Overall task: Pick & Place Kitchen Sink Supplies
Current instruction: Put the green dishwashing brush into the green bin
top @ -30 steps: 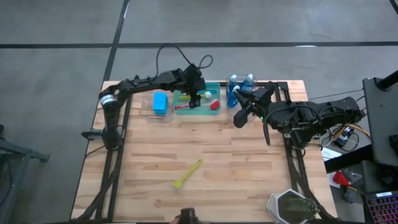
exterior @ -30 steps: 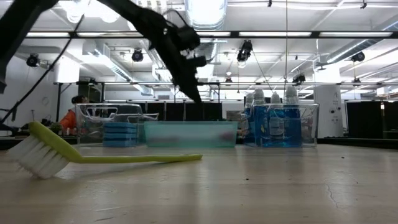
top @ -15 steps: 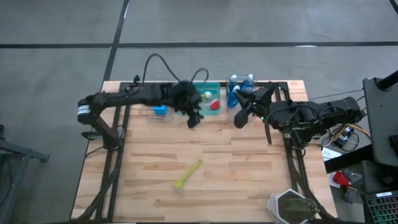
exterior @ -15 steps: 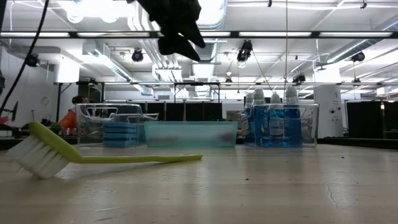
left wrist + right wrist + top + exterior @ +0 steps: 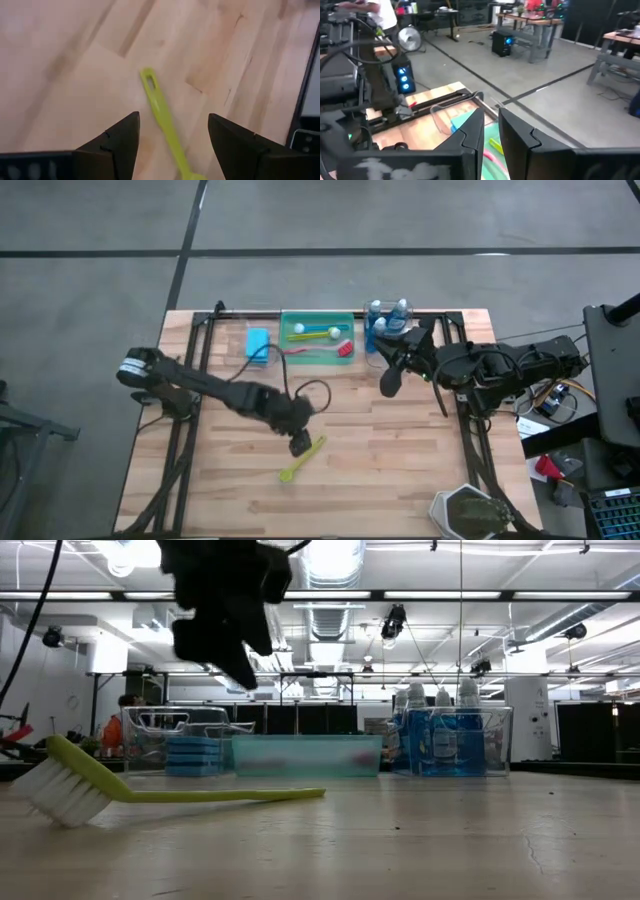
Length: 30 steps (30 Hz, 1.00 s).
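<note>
Since a second ago, we see the left arm swing away from the green bin (image 5: 317, 338) at the back of the table and come forward to the middle of the table (image 5: 400, 470), where the left gripper (image 5: 299, 446) now hangs just above the handle end of the yellow dish brush (image 5: 303, 459). Its fingers (image 5: 115, 145) stand well apart, and in the left wrist view we see the yellow handle lying on the wood between them, not gripped. In the low view the brush lies flat on the table, its white bristle head nearest the camera, with the dark gripper above it.

At the back edge we see three bins in a row. A blue sponge (image 5: 257, 343) lies in the clear bin at the left; in the low view it shows as a short stack. The green bin holds a yellow brush and a red brush. The clear bin (image 5: 455, 740) at the right holds the bottles of blue liquid (image 5: 386, 317).

We find the right gripper (image 5: 391, 376) waiting above the table just in front of the bottle bin. Its fingers (image 5: 470, 132) are nearly together, with nothing between them.
</note>
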Tool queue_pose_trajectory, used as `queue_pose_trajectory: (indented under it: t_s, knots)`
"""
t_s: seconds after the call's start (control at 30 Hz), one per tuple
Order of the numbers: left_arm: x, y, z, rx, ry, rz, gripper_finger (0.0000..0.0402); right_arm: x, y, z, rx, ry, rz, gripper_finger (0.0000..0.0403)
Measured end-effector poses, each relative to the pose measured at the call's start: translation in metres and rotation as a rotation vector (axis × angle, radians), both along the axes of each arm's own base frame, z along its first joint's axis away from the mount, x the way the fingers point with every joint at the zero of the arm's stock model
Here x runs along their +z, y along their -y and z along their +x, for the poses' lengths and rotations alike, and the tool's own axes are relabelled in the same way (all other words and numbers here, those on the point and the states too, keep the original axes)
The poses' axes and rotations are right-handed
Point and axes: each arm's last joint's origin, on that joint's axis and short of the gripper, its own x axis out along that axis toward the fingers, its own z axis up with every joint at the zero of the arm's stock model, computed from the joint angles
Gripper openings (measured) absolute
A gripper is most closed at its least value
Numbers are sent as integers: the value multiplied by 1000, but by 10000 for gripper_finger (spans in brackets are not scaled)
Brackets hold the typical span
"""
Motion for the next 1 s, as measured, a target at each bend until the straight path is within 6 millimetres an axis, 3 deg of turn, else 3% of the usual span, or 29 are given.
queue_pose_trajectory:
  t_s: [0.2, 0.33, 0.7, 1.0]
  knots:
    - [-41, 21, -14, 161, -27, -155, 227, -3, -1, 0, 43, -37, 2, 56]
    - [-58, 35, -22, 146, 6, -199, 227, -6, -1, -1, 43, -73, -6, 59]
    - [-82, 68, -21, 82, -48, -106, 222, -15, -2, 0, 87, -124, 1, 53]
    - [-104, 72, -10, 100, -191, -25, 219, -18, -2, 0, 88, -137, -6, 61]
